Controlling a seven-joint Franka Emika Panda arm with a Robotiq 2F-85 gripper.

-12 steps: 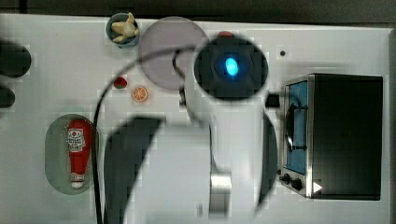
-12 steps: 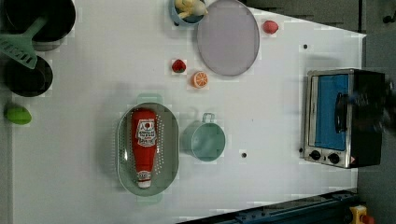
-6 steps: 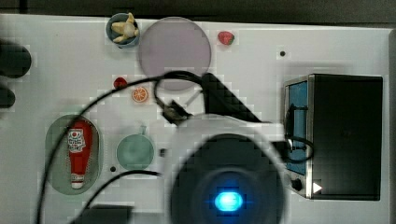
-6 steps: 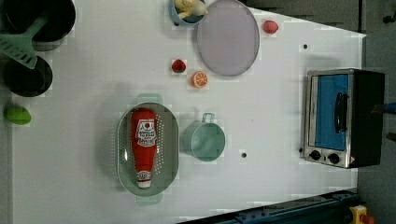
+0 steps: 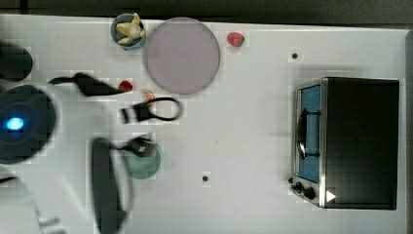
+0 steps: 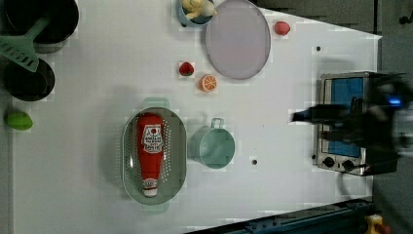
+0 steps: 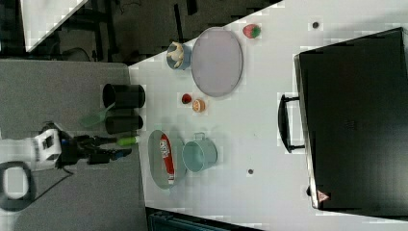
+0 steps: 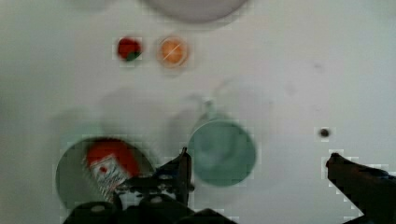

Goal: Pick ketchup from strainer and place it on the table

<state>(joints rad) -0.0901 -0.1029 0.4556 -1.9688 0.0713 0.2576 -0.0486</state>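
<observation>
We see the table (image 6: 97, 58), with the strainer (image 6: 130, 161) near its front edge in the left view. Ketchup (image 6: 150, 148) lies inside it, cap toward that edge. Gripper (image 8: 259, 161) fingers spread wide, holding nothing.

A grey floor (image 7: 72, 91) borders the white worktop in the right view, with dark frame legs (image 7: 108, 24) beyond (another pale surface (image 7: 48, 14) sits in the corner). Light falls evenly, shadows soft.

Glossy plastic ketchup (image 6: 150, 149), perforated matt strainer (image 6: 130, 165), smooth table (image 6: 97, 73).
</observation>
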